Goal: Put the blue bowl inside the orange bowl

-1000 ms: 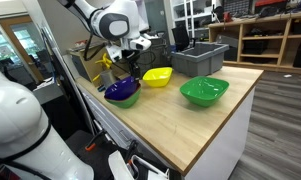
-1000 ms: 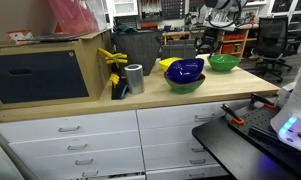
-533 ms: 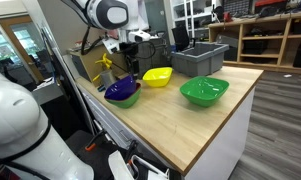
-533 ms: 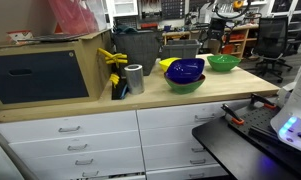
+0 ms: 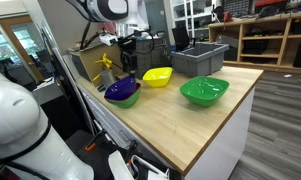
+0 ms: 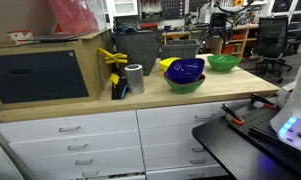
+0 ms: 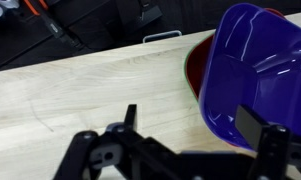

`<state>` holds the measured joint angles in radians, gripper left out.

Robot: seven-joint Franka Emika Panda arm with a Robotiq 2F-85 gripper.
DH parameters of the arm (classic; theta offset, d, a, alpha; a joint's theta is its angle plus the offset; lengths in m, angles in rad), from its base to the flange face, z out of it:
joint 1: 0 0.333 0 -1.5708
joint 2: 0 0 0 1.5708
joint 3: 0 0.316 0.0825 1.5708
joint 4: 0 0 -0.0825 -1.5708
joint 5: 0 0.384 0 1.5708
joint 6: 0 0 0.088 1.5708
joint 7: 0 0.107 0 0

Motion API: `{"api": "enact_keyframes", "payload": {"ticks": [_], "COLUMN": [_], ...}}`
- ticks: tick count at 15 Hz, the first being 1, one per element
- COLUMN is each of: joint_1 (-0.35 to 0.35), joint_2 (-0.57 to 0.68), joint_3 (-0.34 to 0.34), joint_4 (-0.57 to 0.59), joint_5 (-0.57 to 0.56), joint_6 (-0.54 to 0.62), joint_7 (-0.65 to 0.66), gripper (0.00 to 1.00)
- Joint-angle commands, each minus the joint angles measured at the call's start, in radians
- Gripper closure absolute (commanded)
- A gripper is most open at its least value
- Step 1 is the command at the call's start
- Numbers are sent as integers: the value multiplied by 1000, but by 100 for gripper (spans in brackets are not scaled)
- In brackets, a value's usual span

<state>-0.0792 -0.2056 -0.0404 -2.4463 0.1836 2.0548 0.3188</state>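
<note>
The blue bowl (image 7: 258, 70) is glossy and dark blue. It sits nested in the orange bowl (image 7: 194, 66), of which only a red-orange sliver of rim shows at its left. Both rest in a green bowl (image 5: 128, 100). In both exterior views the blue bowl (image 5: 120, 89) (image 6: 185, 69) tops this stack near the table's end. My gripper (image 7: 193, 130) is open and empty, above the wood to the left of the stack. One finger pad (image 7: 255, 125) overlaps the blue bowl's lower edge in the wrist view. In an exterior view the gripper (image 5: 128, 62) hangs well above the stack.
A yellow bowl (image 5: 157, 76) and a larger green bowl (image 5: 204, 91) sit on the wooden table (image 5: 190, 125). A grey bin (image 5: 198, 58) stands behind them. A silver can (image 6: 135, 78), a yellow tool (image 6: 116, 60) and a cardboard box (image 6: 50, 65) stand at the other end.
The gripper has risen from just above the blue bowl to higher over the stack. The bowls have not moved.
</note>
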Motion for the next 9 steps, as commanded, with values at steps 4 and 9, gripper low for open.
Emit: {"api": "enact_keyframes", "payload": {"ticks": [4, 9], "joint_1": [2, 33], "joint_2": [44, 76], "joint_3": [10, 33], "joint_4": [-49, -98], "joint_5": [-49, -21], "joint_6": [80, 205], "joint_7": [17, 22], "gripper": [0, 0]}}
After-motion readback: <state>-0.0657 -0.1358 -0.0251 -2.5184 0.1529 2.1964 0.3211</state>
